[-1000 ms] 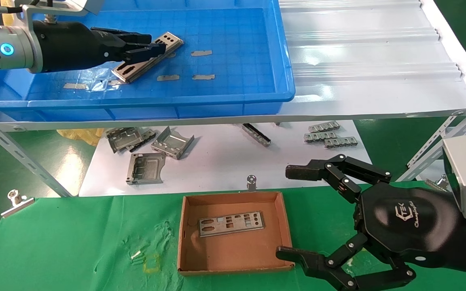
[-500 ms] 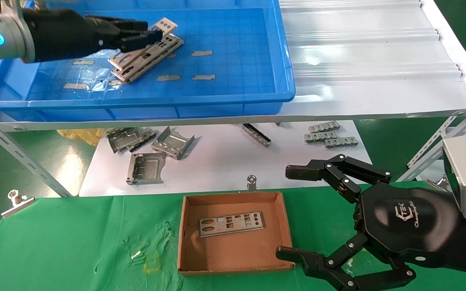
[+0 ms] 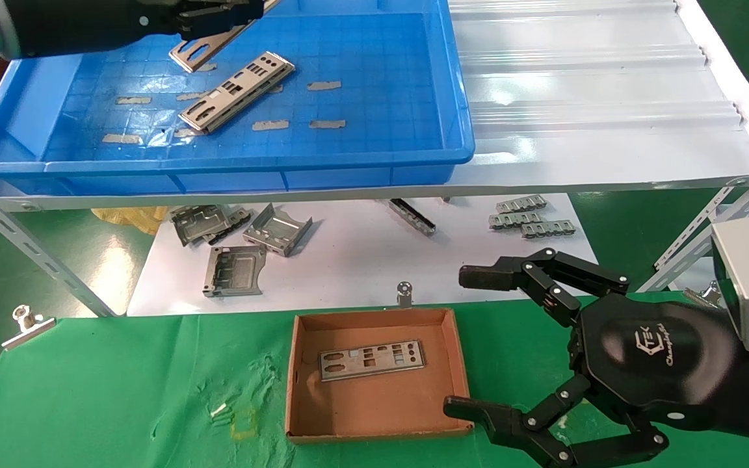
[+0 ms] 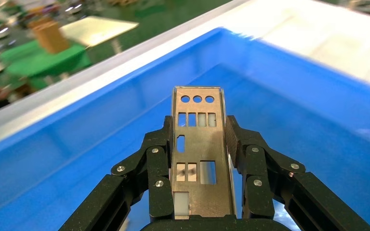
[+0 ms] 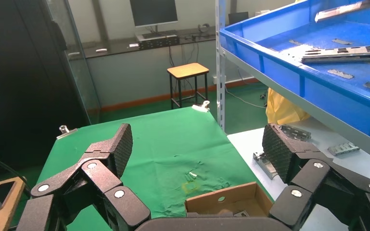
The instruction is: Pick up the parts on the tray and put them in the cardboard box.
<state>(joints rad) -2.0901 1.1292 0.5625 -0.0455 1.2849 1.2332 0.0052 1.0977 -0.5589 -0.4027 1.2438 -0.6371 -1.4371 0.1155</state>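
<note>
Carry step: left gripper (image 4: 200,144) clenched on one part (image 4: 198,159), lifted above the tray (image 3: 374,159); next, swing toward the cardboard box (image 3: 374,426) near the open, parked right gripper (image 3: 472,344).

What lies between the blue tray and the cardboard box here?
In the head view, a white board lies between the tray and the cardboard box, strewn with grey bent brackets and small toothed strips.
</note>
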